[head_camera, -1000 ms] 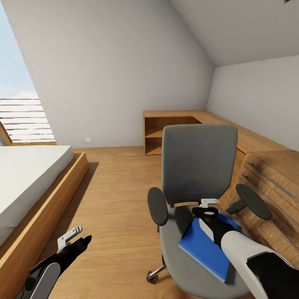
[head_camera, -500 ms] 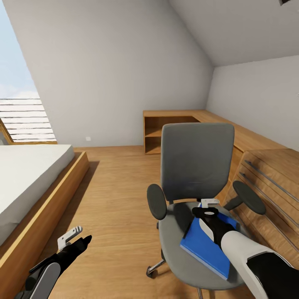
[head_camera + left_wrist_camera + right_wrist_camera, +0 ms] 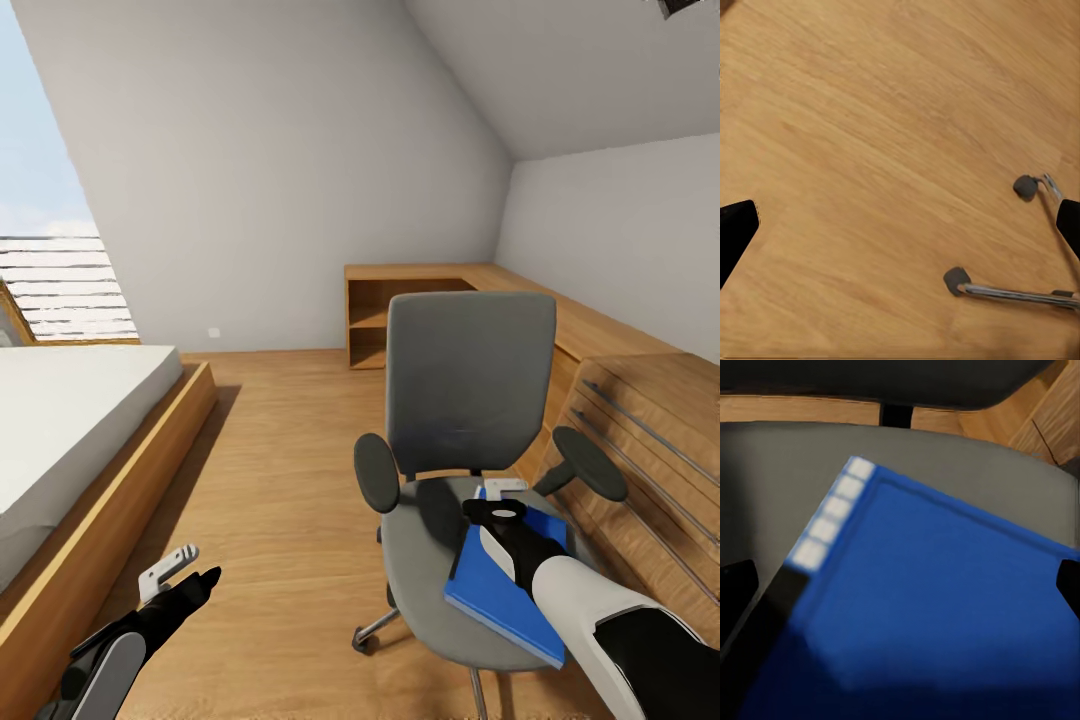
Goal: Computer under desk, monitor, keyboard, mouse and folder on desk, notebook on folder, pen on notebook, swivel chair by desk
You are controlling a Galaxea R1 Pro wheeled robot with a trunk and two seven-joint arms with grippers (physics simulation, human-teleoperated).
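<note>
The swivel chair (image 3: pixel 470 380) stands in front of me with its grey back upright. On its seat lies the blue folder (image 3: pixel 495 590), one corner reaching past the seat's near edge. My right gripper (image 3: pixel 503 490) hovers over the folder's far end, near the backrest. In the right wrist view the folder (image 3: pixel 930 607) spreads under the open gripper (image 3: pixel 900 585), with the grey seat (image 3: pixel 795 457) beyond it. My left gripper (image 3: pixel 185 570) hangs open and empty over the wooden floor, left of the chair. The desk is in view behind the chair.
A bed (image 3: pixel 70 420) on a wooden frame runs along the left. A light wooden chest (image 3: pixel 650 440) with bar handles stands close to the chair's right. Low wooden shelving (image 3: pixel 420 300) lines the back wall. In the left wrist view the chair's chrome legs (image 3: pixel 1009 292) and casters lie over the floor.
The whole picture has shifted a little, so the camera moved. Both arms keep their places in the view. The chair and folder sit slightly higher under the right gripper.
</note>
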